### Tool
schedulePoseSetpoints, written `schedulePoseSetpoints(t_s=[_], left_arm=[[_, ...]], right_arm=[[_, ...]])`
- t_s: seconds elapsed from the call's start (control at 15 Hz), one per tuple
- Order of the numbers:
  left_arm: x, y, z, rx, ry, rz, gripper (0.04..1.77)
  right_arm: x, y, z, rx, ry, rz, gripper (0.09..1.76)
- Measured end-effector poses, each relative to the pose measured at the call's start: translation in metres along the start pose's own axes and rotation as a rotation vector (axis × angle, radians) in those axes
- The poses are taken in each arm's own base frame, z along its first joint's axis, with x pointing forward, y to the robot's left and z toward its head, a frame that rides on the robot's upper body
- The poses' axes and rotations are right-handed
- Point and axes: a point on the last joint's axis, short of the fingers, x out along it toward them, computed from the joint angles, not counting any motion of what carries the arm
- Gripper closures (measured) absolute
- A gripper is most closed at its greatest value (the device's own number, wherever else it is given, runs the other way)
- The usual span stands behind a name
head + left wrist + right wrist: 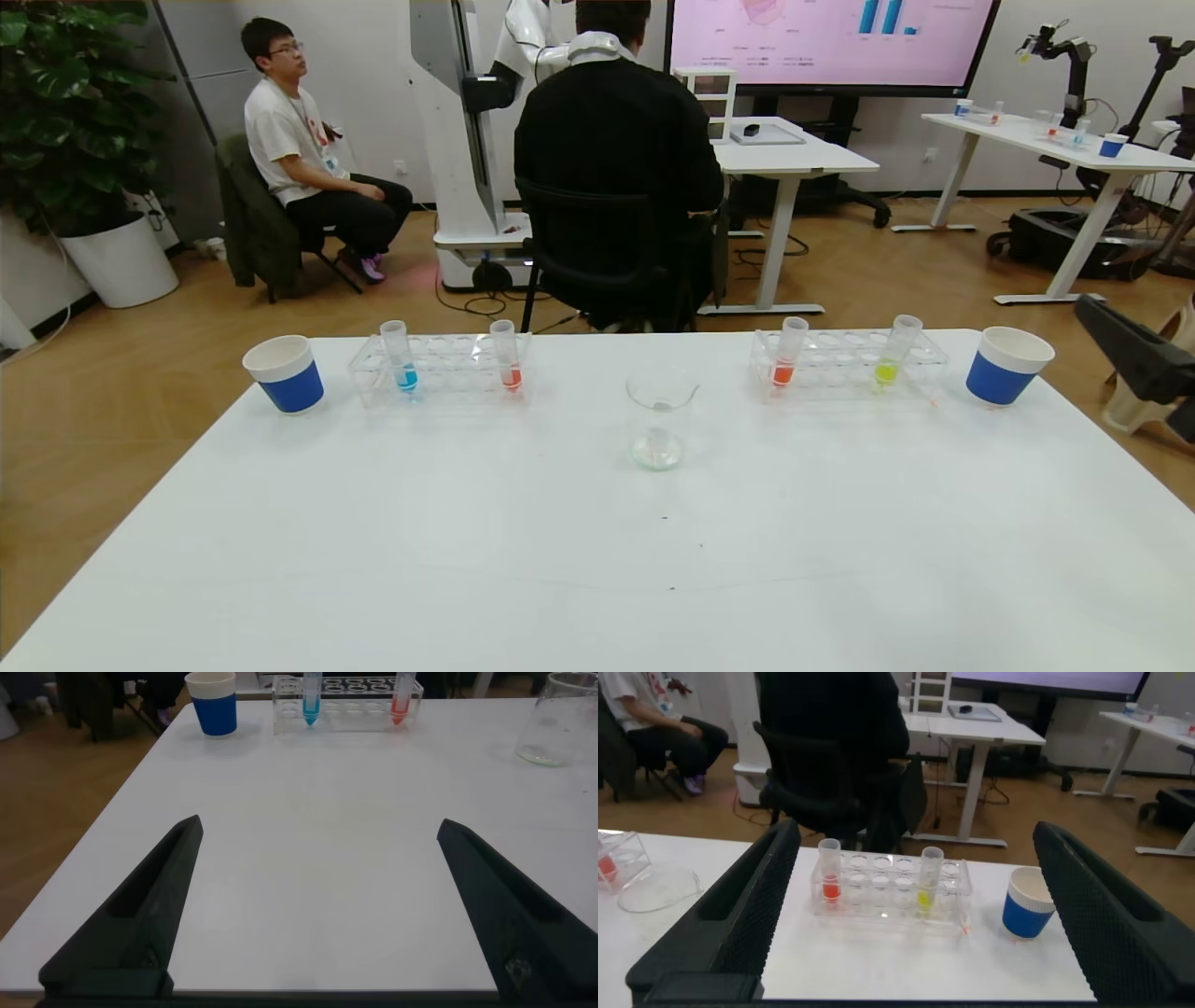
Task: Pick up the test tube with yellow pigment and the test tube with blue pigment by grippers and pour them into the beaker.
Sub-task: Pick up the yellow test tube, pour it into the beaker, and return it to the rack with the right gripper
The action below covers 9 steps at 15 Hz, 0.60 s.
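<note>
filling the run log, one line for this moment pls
stage: pre-grasp | left hand: open, empty | right hand: open, facing yellow tube | blue tube: racked | beaker: unfilled

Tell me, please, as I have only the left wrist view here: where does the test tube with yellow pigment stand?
Observer: The test tube with yellow pigment stands in a second clear rack, on the table to the right of the beaker.
Operator: Does anything share that rack with it?
Observer: Yes, one orange-red tube stands near the rack's left end.
Operator: Thank you. And how is the right gripper placed?
Observer: The right gripper is open and empty, by the table's right edge, facing that rack.
</note>
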Motion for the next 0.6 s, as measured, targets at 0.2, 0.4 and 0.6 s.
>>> schedulePoseSetpoints(t_s=[0.2,0.4,0.6], left_arm=[[0.000,0.000,0.000,0.000,0.000,0.000,0.06],[0.000,0.000,0.000,0.000,0.000,0.000,0.06],[0.000,0.000,0.000,0.000,0.000,0.000,0.06]], right_arm=[[0.052,-0.001,-0.030,0.008,0.068,0.016,0.11],[0.093,-0.006,-0.066,0.029,0.090,0.008,0.11],[0.123,-0.014,-0.108,0.033,0.085,-0.012,0.11]])
